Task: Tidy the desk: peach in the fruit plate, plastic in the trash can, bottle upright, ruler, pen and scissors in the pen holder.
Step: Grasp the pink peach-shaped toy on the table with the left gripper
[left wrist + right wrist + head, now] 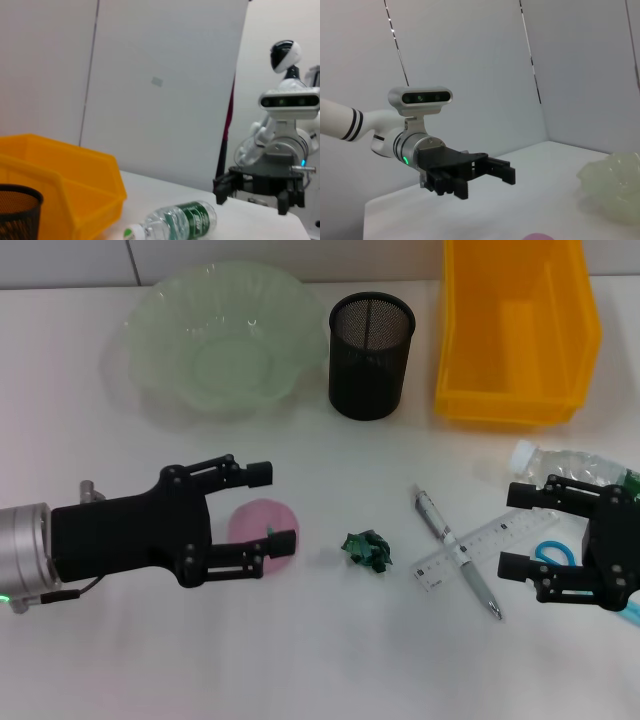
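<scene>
A pink peach lies on the white desk below the fingers of my open left gripper. A crumpled green plastic lies at the centre. A pen lies across a clear ruler. My open right gripper hovers next to blue scissors. A clear bottle lies on its side behind it, also in the left wrist view. The fruit plate, the black mesh pen holder and the yellow trash can stand at the back.
The left wrist view shows the yellow trash can, the pen holder's rim and my right gripper. The right wrist view shows my left gripper, the fruit plate and the peach's top.
</scene>
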Tool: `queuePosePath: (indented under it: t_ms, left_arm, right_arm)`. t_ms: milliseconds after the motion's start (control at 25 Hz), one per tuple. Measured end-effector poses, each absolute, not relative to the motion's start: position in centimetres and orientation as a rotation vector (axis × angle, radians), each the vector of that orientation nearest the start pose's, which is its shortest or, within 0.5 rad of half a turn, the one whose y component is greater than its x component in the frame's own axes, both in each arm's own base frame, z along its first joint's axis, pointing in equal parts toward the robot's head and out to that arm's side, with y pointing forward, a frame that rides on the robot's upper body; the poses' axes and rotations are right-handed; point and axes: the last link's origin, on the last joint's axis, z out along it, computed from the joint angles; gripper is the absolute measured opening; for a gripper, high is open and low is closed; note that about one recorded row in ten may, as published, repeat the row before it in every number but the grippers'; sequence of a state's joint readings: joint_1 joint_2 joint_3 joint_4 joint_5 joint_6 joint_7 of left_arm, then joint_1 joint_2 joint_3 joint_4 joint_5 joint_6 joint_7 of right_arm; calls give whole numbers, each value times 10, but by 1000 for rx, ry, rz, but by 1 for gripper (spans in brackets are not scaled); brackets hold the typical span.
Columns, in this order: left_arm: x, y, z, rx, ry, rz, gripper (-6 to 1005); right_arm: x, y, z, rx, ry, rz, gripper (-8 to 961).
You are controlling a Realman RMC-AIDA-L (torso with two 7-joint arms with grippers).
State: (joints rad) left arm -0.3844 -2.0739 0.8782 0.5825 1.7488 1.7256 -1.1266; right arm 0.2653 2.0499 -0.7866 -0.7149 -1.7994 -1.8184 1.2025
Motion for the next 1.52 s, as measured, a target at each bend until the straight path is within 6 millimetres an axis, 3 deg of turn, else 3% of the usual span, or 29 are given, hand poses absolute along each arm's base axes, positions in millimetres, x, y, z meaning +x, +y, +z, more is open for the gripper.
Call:
queuePosePath:
  t_ms: [320,400,640,840,1240,1520]
  left_arm:
    - [-270,266,-8,-2696,-390,-1042,804]
    - [-276,264,1,-2596,-376,-1081,798]
    - [-287,268,7,-2495,-389,-1036,779]
    - [-300,275,-8,-2521,-459,-864,764]
    - [-299,286,-47,-2655,-477,-654,733]
    - [-303,289,-54,-2659,-484,-573,711]
  right_arm:
    - [291,245,20,-2736,478,938,819]
    - [291,245,20,-2733,479,939,819]
    - [291,246,21,-2727,484,942,819]
    - [290,247,22,-2726,489,943,819]
    - [291,247,23,-2721,500,946,818]
    - [291,247,23,-2719,501,947,818]
